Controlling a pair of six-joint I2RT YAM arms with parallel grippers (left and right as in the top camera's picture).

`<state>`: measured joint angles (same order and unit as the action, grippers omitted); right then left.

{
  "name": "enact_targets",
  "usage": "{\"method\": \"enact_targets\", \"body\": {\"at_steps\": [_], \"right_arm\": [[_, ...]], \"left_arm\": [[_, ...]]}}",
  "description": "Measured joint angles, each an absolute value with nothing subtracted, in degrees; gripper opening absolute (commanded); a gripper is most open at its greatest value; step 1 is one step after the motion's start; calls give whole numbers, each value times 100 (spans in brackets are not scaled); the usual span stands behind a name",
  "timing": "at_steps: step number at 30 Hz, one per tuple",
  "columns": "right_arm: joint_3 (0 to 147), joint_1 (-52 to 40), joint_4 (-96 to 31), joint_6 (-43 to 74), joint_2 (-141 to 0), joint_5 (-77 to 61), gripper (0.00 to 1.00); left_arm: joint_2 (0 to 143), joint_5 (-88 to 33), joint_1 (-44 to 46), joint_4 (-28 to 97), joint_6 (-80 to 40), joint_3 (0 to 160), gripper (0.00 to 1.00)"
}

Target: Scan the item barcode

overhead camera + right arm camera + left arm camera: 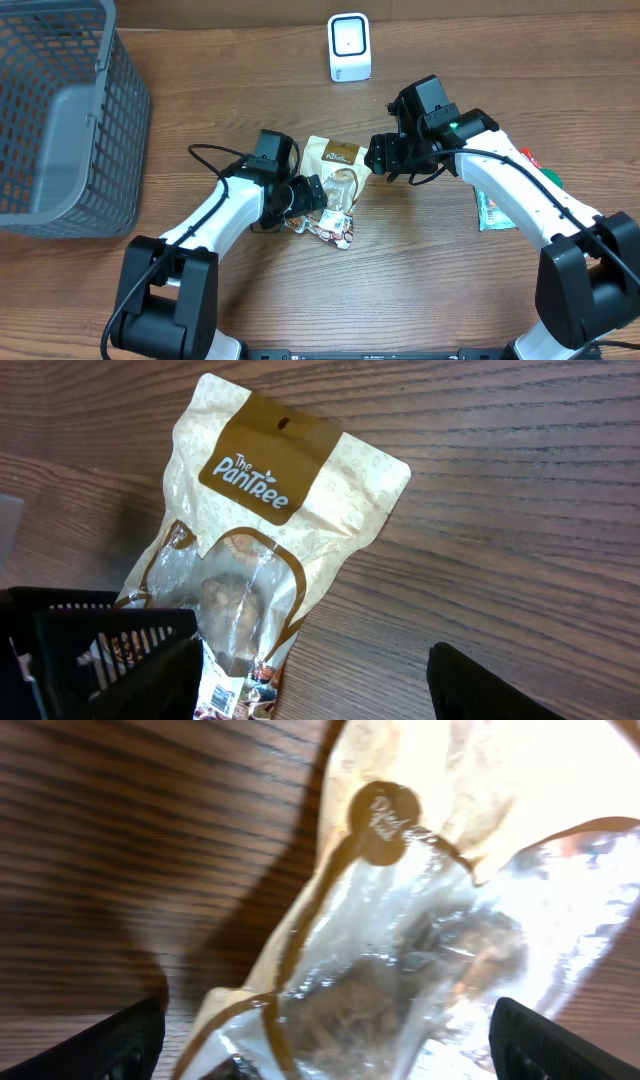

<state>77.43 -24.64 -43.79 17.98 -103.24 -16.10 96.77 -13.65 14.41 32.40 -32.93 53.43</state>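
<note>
brown wood-grain table [250,60], evenly lit

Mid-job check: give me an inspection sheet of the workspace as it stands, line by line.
Surface: wooden table, no spills seen.
Job's things: Pantree snack pouch lies flat at centre, label up; white scanner stands at the far edge, apart from the pouch. A barcode shows on the pouch's upper face.
Clutter: green packet under the right arm; grey basket at left.
Grippers: left end effector open over the pouch's clear window; right end effector open beside the pouch, holding nothing.
Cables: black cable loops off the left arm onto the table.
Surroundings: nothing seen.
</note>
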Motion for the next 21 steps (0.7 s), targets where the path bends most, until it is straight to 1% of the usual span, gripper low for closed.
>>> {"method": "enact_targets", "body": {"at_steps": [8, 10, 14, 16, 19, 21], "right_arm": [[7743, -2464, -4399, 1796, -10324, -1612, 73], [7743, -2464, -4401, 1798, -10324, -1612, 73], [7743, -2464, -4405, 1798, -10324, -1610, 73], [7743, -2462, -4412, 1798, -10324, -1610, 73], [7743, -2464, -4412, 1796, -10324, -1610, 73], [7743, -2464, -4414, 1796, -10324, -1612, 73]], "left_arm": [[9677, -1697, 1426, 3297, -3378, 5273, 76], [9677, -1695, 1424, 3293, -3487, 5192, 73], [9675, -1695, 1424, 3183, -3686, 5113, 73], [9664, -1695, 1424, 3129, -3760, 5092, 69], [9653, -1691, 1424, 3063, -3789, 5048, 61], [9653, -1686, 1424, 3024, -3809, 5019, 53]]}}
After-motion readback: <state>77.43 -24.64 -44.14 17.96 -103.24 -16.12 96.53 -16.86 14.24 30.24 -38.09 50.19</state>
